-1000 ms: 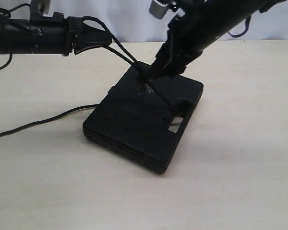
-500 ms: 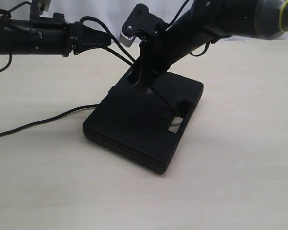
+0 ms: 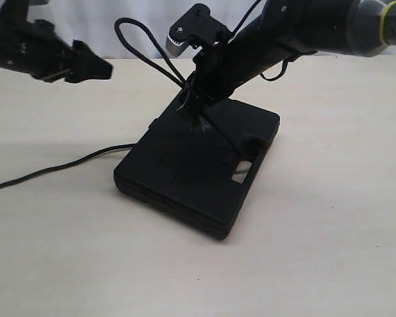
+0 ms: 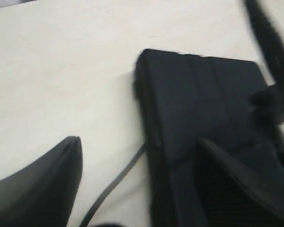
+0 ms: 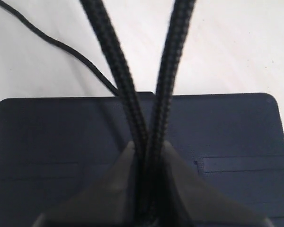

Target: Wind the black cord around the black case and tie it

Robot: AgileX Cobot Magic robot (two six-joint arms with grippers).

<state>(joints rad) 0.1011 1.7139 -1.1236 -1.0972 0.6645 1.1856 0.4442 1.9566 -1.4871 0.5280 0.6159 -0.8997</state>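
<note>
The black case (image 3: 198,165) lies flat on the table, handle slot toward the front right. The black cord (image 3: 133,34) stands in a loop above the case's far corner, with its frayed knot (image 3: 198,123) hanging just over the lid. My right gripper (image 3: 193,99) is shut on the loop's two strands (image 5: 114,66) just above that knot, over the case (image 5: 52,132). The cord's tail (image 3: 53,170) trails left across the table. My left gripper (image 3: 104,69) is open and empty, left of the loop and apart from it; in its wrist view the gripper (image 4: 139,156) straddles the case's edge (image 4: 203,94) and the cord (image 4: 113,184).
The pale table (image 3: 330,251) spreads all around the case. A white curtain runs along the back edge. The right arm (image 3: 303,30) slants down from the upper right over the case's far side.
My left gripper has let go of the cord loop and pulled back to the left. The loop now stands free, held only by my right gripper, which has moved down and closed on it.
</note>
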